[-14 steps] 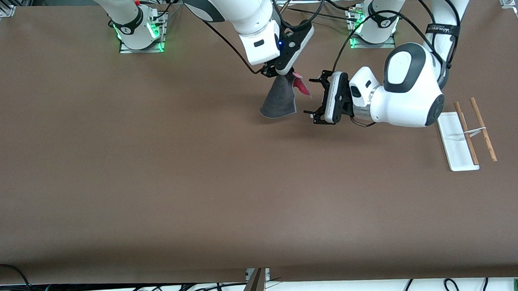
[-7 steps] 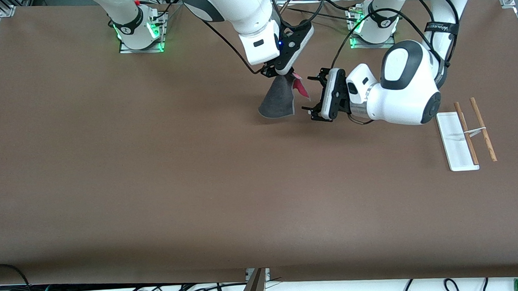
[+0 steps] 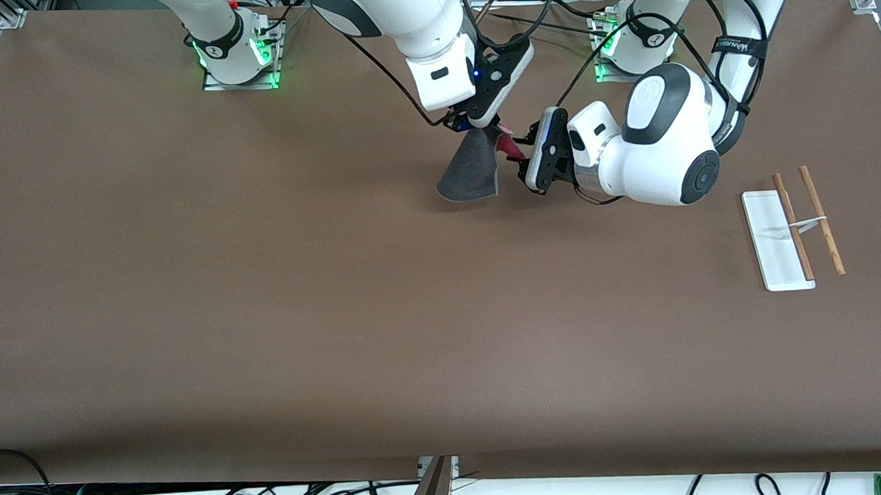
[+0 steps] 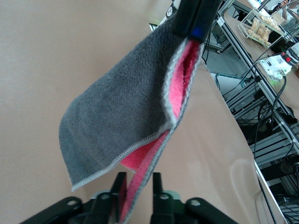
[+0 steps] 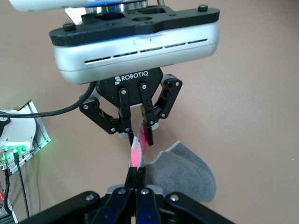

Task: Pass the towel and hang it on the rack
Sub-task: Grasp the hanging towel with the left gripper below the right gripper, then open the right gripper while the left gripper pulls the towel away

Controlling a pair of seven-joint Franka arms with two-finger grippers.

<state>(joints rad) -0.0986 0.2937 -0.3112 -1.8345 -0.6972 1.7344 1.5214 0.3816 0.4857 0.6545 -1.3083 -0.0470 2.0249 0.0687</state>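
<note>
right gripper (image 3: 472, 125) pinched towel (image 3: 471, 172) by top corner, cloth hanging over table middle, gray face out, pink underside showing. left gripper (image 3: 520, 164) sat just beside it, fingers (image 4: 156, 184) either side of towel's pink edge, not quite closed on it. rack (image 3: 789, 228) stood well apart toward left arm's end of table (image 3: 264, 300).

Both arms: glossy white rounded shells w/ dark grey joint caps, black cables along them, green lights at the bases. Black two-finger left gripper (image 3: 520, 162) on a white-grey block, marked "ROBOTIQ" in right wrist view. Black right gripper (image 3: 463, 124), blue light nearby.
</note>
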